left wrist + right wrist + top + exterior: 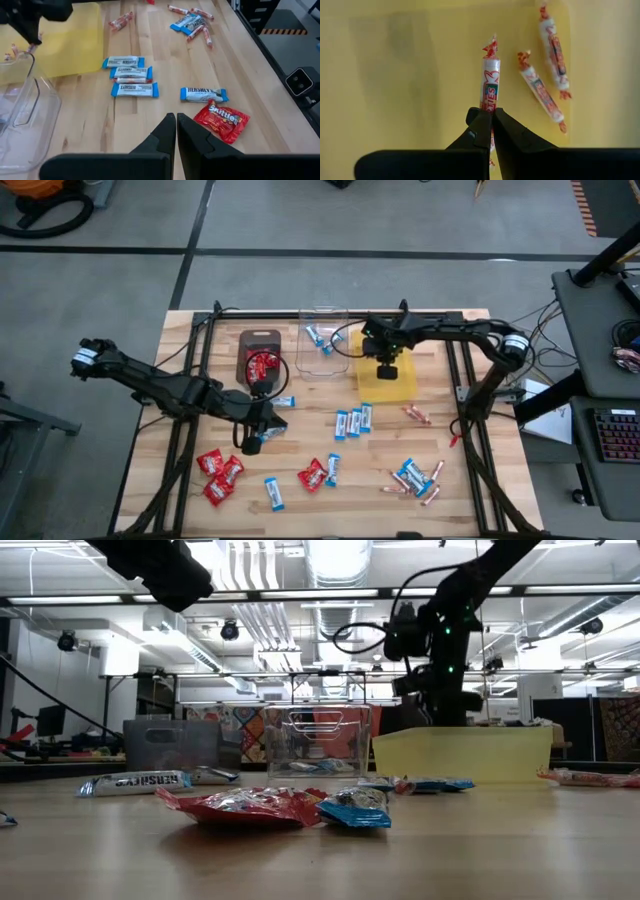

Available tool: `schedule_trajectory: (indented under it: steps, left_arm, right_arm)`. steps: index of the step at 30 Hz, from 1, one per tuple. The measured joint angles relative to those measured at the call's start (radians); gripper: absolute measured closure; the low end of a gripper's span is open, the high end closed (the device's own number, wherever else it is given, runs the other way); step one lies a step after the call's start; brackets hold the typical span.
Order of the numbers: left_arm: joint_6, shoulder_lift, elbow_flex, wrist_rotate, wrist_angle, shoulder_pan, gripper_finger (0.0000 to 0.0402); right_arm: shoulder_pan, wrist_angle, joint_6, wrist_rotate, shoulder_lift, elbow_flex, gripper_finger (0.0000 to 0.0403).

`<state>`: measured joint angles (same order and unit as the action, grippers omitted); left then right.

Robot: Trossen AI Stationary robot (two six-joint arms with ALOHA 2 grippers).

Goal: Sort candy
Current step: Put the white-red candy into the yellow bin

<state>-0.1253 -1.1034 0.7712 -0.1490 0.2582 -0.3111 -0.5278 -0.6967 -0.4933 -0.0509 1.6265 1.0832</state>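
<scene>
At the upper middle of the high view, the right gripper (386, 370) hangs over the yellow tray (402, 385); its own wrist view shows the jaws pinched on a thin candy stick (490, 85), which hangs above the tray floor, with two more sticks (542, 90) already lying on the yellow to the right of it. The step in hand looks like dropping a stick into its tray; the next move calls for the jaws to part over the yellow floor, clear of the wall, then a lift away toward the loose sticks (418, 416) on the wood right of centre.

Lower and to the left in the high view, the left gripper (252, 444) sits above the table, jaws closed together with nothing between them, as its wrist view shows (176, 131); ahead of it lie three blue-and-white bars (131, 81) in a stack-like row, a single bar (203, 94) and a red packet (221, 120) just beside it.

The rest of the candy is scattered over the lower half of the table: red packets (218, 474) at lower left, more bars and sticks (415, 478) at lower right; the dark tray (262, 340) holds red packets, the clear tray (335, 340) two blue bars; much sorting remains.
</scene>
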Motion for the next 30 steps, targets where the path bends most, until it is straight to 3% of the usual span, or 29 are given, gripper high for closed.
schedule_trajectory:
  steps: [12, 30]
  left_arm:
    - [0.000, 0.000, 0.000, -0.001, -0.005, 0.000, 0.0402]
    - [-0.007, 0.000, 0.000, -0.001, -0.005, 0.000, 0.0402]
  right_arm:
    - [-0.002, 0.080, -0.029, -0.001, 0.122, 0.041, 0.0394]
    - [-0.003, 0.111, -0.023, -0.047, 0.172, 0.092, 0.0393]
